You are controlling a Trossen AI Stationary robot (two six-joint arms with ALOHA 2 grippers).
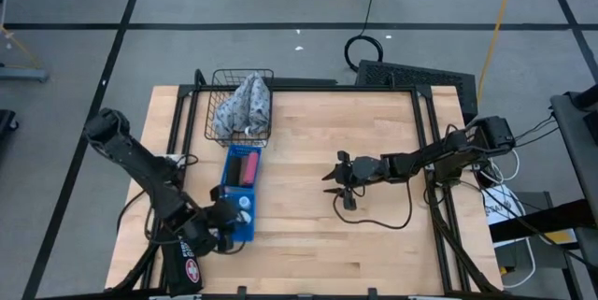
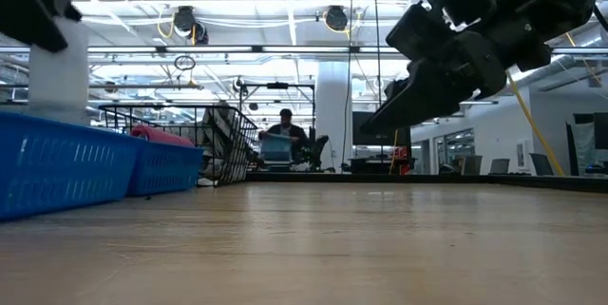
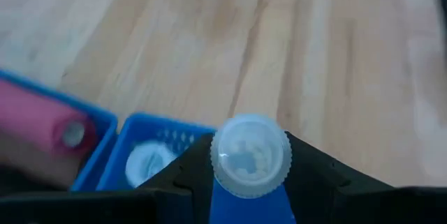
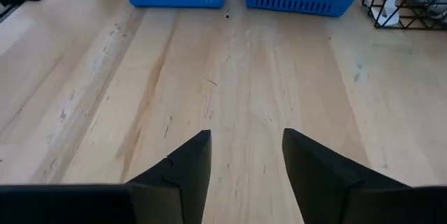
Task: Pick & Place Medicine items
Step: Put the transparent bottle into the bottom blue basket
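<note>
My left gripper (image 3: 250, 175) is at the table's near left, over the near blue tray (image 1: 245, 228), shut on a small white round bottle (image 3: 250, 155). A second white bottle (image 3: 147, 165) lies in that tray. The pink tube (image 3: 42, 123) lies in the far blue tray (image 1: 231, 167), with a dark oblong container (image 1: 239, 169) beside it. My right gripper (image 4: 246, 155) hovers open above the bare table middle (image 1: 342, 186), touching nothing. My left gripper pinches the white bottle by its side wall (image 3: 218, 161) between the two fingers, coming from above. The bottle stands upright below the fingers (image 2: 57, 67). Its lower end is hidden behind the blue tray's rim (image 2: 57, 129), so whether it rests in the tray cannot be told.
A black wire basket (image 1: 217, 80) holding a grey patterned cloth bundle (image 1: 245, 104) stands at the far left, just beyond the trays. Bare wood (image 1: 374, 244) stretches across the middle and right. A cable (image 1: 392, 223) trails from the right arm. A person (image 2: 283, 134) sits far behind the table.
</note>
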